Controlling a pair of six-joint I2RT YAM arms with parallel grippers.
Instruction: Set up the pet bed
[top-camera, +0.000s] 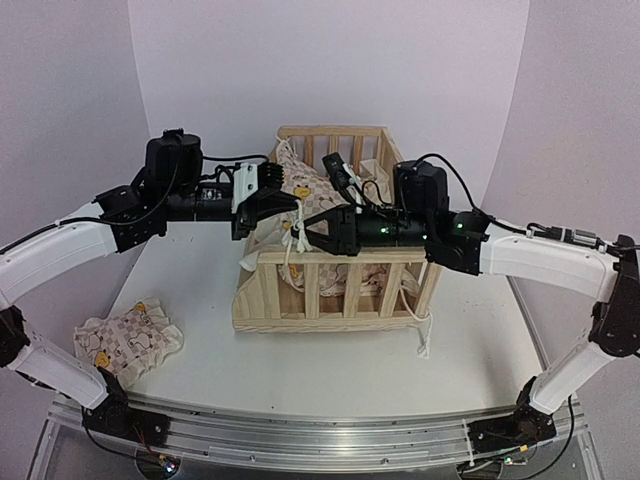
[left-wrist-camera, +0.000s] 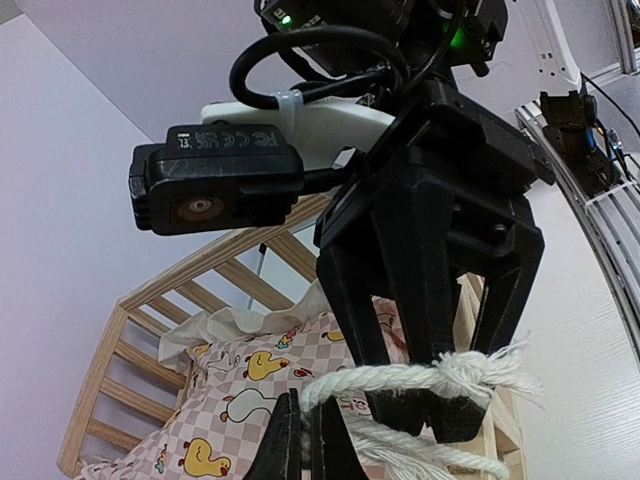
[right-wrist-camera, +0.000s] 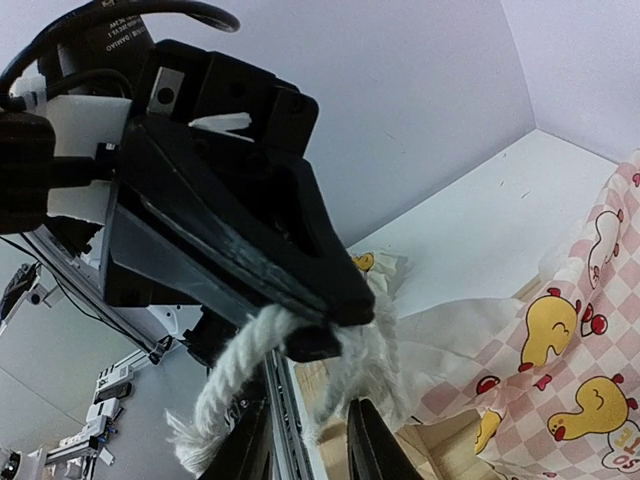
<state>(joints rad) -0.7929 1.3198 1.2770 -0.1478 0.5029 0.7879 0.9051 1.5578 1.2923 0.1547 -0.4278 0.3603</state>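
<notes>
Nearest, at the left of the white table (top-camera: 300, 370), a small cream checked pillow (top-camera: 130, 340) printed with yellow ducks is seen. Behind it, at mid-table, the light pine slatted pet bed frame (top-camera: 330, 290) is stood, with the cream ruffled, pink-checked duck cushion (top-camera: 318, 195) bunched inside. Above the front rail, a white twisted tie string (left-wrist-camera: 400, 380) is clamped in the closed left gripper (left-wrist-camera: 300, 440). The same string is straddled by the right gripper (right-wrist-camera: 308, 440), whose fingers are narrowly parted.

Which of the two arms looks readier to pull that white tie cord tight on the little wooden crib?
Probably the left: the left gripper is shut on the white twisted tie cord at the corner of the pine slatted crib, while the right gripper stands open beside it.
</notes>
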